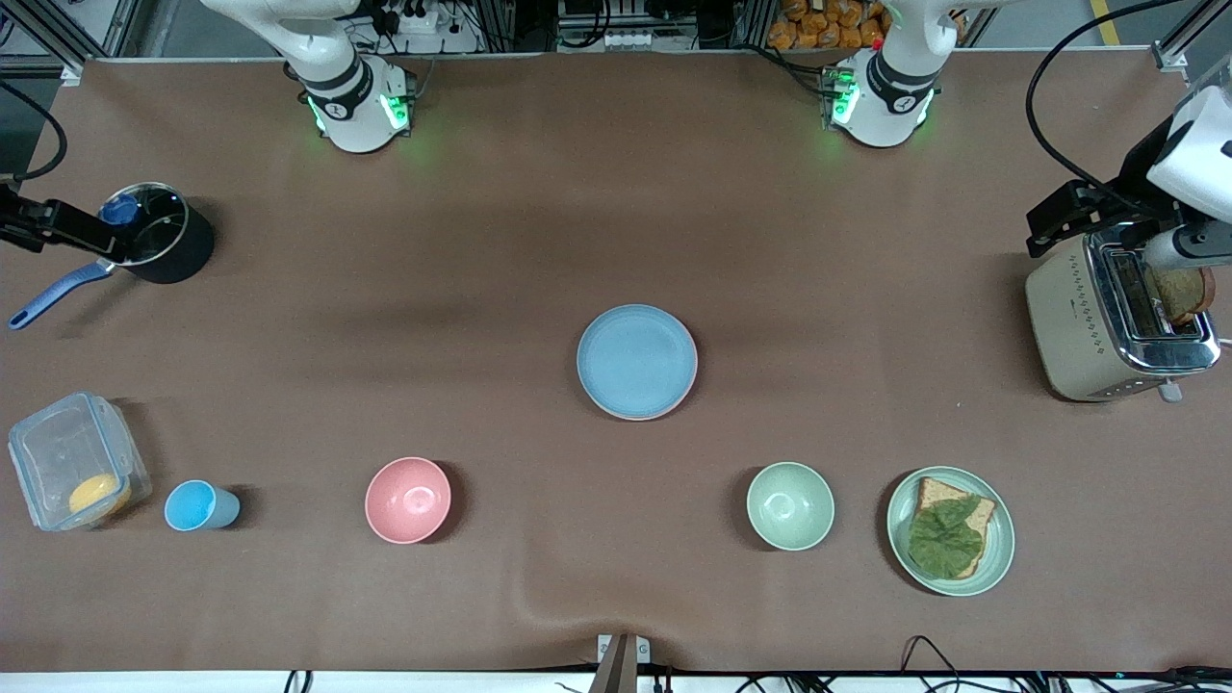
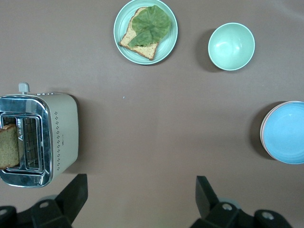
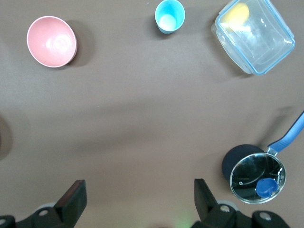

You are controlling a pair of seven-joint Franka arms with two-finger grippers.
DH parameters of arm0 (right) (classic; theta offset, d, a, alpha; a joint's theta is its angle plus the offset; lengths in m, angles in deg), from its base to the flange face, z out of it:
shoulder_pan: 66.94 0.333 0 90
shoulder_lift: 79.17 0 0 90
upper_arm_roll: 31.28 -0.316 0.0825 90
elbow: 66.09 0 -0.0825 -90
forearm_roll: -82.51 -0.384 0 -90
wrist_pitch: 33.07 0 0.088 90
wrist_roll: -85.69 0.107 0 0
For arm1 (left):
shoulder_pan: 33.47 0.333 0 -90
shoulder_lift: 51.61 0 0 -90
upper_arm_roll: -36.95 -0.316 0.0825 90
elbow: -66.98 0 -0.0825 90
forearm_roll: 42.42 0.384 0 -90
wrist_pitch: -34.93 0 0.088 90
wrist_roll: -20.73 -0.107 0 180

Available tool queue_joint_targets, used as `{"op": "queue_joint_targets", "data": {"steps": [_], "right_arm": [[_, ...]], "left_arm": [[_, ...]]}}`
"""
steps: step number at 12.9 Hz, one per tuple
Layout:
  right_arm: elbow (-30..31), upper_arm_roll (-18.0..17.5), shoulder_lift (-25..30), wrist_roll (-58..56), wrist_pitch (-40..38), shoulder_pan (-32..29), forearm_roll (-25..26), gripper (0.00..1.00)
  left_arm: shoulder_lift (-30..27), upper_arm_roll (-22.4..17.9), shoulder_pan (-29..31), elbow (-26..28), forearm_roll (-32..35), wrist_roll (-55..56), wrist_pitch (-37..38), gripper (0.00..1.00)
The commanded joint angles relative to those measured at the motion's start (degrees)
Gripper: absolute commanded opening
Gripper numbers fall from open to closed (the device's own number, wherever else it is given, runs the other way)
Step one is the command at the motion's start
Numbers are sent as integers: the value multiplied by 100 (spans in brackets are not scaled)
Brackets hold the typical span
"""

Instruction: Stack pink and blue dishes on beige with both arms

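Observation:
The light blue plate (image 1: 636, 359) lies at the table's middle, on top of a stack. Under it only a thin rim of the pink plate (image 1: 643, 417) shows. The beige plate is hidden from me; I cannot tell whether it lies beneath. The left wrist view catches the same stack, with the blue plate (image 2: 288, 132) above a pale rim. My left gripper (image 2: 140, 195) hangs open and holding nothing, high over bare table beside the toaster. My right gripper (image 3: 138, 197) is also open with nothing in it, high over bare table near the pot.
A toaster (image 1: 1107, 318) holding a bread slice stands at the left arm's end. A black pot (image 1: 159, 234) stands at the right arm's end. Nearer the camera sit a clear container (image 1: 75, 474), blue cup (image 1: 197, 506), pink bowl (image 1: 408, 500), green bowl (image 1: 790, 505) and green plate (image 1: 1001, 539) with toast.

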Motion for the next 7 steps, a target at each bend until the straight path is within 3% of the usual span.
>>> {"op": "queue_joint_targets", "data": {"steps": [1, 7], "right_arm": [[-90, -35, -58, -52, 44, 16, 94, 100], [-81, -26, -58, -61, 36, -11, 85, 100]], "left_arm": [[-76, -57, 1, 9, -84, -122, 37, 100], [-58, -48, -8, 0, -84, -113, 37, 100]]}}
